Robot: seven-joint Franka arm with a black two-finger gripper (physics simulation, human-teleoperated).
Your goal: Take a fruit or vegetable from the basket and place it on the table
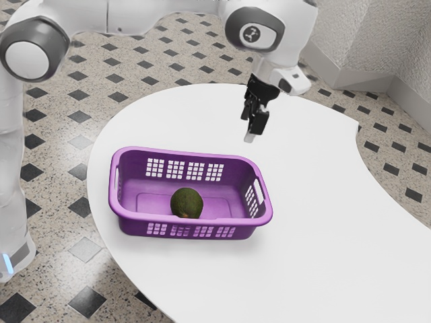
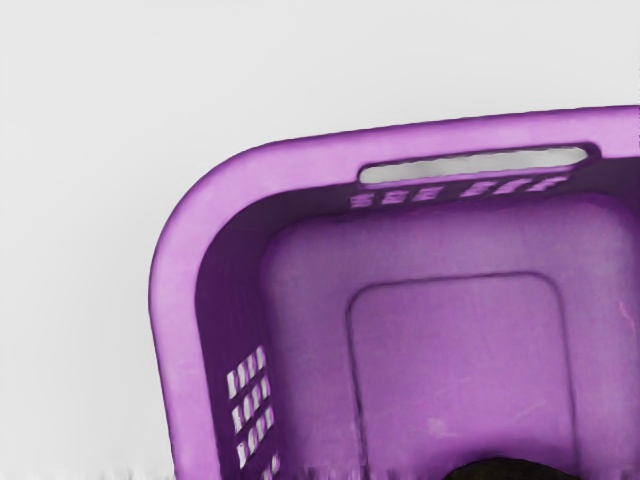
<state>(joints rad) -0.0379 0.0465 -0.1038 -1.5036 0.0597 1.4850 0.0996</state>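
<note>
My gripper (image 1: 252, 126) hangs above the table, past the basket's far side and toward its right end in the exterior view; how its jaws stand cannot be made out. The purple basket (image 1: 148, 216) is upright on the table. A dark green avocado (image 1: 186, 202) lies on its floor, near the middle and partly behind the near rim. From the wrist view, one end of the basket (image 2: 174, 310) with its handle slot shows, and the dark top of the avocado (image 2: 512, 469) is cut off by the lower edge.
The white round-edged table (image 1: 323, 222) extends beyond the basket toward the exterior view's right. The basket's raised walls surround the avocado. A textured wall (image 1: 360, 40) stands behind the table at the exterior view's upper right.
</note>
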